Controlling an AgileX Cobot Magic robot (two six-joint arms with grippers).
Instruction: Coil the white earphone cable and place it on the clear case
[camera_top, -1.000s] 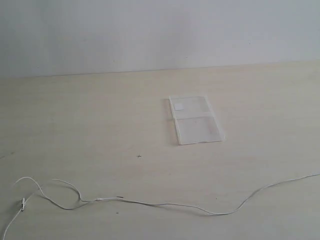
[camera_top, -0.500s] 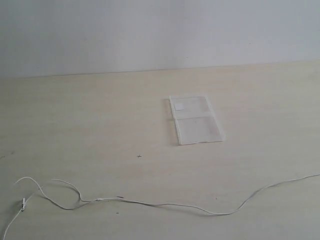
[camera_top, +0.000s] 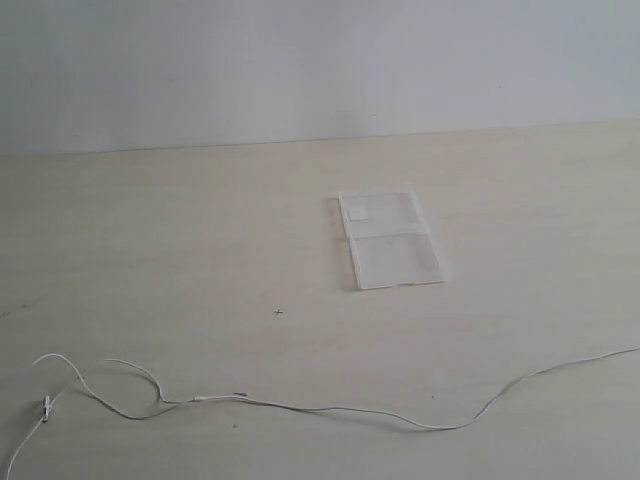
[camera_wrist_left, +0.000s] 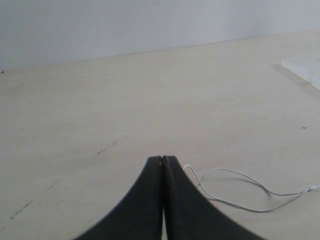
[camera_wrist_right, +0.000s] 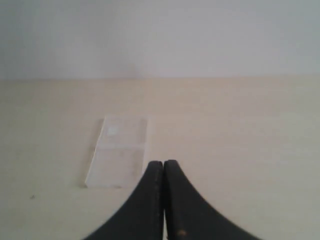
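Both of my grippers have their fingers pressed together with nothing between them. My left gripper (camera_wrist_left: 162, 159) hangs above the table (camera_top: 150, 250), its closed tips just short of a loop of the white earphone cable (camera_wrist_left: 235, 202), not touching it. My right gripper (camera_wrist_right: 163, 162) points toward the wall edge of the table, with the clear case (camera_wrist_right: 120, 150) lying flat just beyond its tips and a little to one side.

In the exterior view the white earphone cable (camera_top: 320, 409) lies uncoiled in a long, wavy line along the side of the table opposite the wall. Toward the left edge it curls into a couple of loose loops, with a small white piece (camera_top: 45, 405) on one strand, and it runs out of view at the right edge.

Well apart from the cable, the clear case (camera_top: 392, 240) sits nearer the wall edge, somewhat right of the table's middle. A crosswise seam divides it, and a small white sticker (camera_top: 358, 211) shows near the corner closest to the wall. Nothing rests on the case.
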